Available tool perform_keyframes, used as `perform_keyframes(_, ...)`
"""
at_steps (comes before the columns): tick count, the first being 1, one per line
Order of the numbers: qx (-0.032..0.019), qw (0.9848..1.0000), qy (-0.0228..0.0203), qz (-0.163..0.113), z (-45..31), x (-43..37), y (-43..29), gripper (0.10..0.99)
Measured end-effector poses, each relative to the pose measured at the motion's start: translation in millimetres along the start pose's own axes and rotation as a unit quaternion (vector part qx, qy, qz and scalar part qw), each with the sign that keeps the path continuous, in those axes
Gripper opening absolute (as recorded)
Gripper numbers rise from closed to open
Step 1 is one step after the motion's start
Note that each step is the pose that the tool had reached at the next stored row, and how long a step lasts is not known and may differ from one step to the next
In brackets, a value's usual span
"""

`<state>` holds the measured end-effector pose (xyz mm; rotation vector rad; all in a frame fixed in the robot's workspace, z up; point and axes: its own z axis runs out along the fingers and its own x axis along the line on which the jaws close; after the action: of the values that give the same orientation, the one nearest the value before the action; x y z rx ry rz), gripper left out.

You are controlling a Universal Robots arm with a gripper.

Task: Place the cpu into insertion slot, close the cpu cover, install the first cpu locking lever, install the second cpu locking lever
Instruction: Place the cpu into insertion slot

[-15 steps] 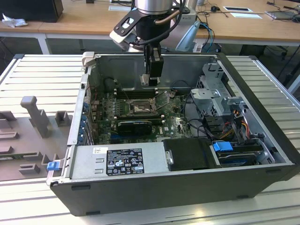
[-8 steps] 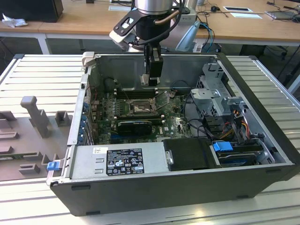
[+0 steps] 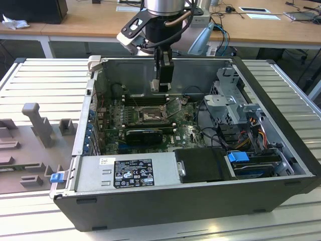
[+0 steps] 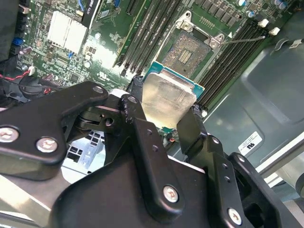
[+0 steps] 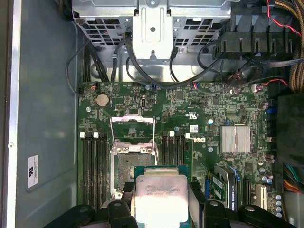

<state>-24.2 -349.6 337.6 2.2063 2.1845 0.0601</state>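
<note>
My gripper [image 3: 161,84] hangs inside the open computer case, above the back of the motherboard, shut on the cpu [image 5: 159,197]. Its black fingers [image 4: 137,118] clamp two opposite edges of the cpu [image 4: 167,97], whose pale silvery face shows in both wrist views. The insertion slot [image 5: 133,169] lies uncovered on the board, with its brownish-grey contact field [image 4: 190,51] exposed just beyond the chip. Tilted up from the slot stands the cpu cover [image 5: 132,126], a thin metal frame [image 3: 174,106]. A thin locking lever [image 4: 243,40] sticks out beside the slot, unlatched.
Black memory slots [image 5: 92,164] flank the socket. A silver heat sink [image 5: 235,139], a black ribbed card [image 3: 144,134], a metal drive cage [image 5: 152,28] with cables [image 5: 142,76], and the power supply [image 3: 125,171] ring the board. Grey fixtures [image 3: 37,123] stand outside the case.
</note>
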Motion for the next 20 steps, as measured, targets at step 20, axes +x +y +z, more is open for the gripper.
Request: perform_keyframes(20,-0.0001,0.9997,-0.0015,0.023,3.4,0.0,-0.4,0.533)
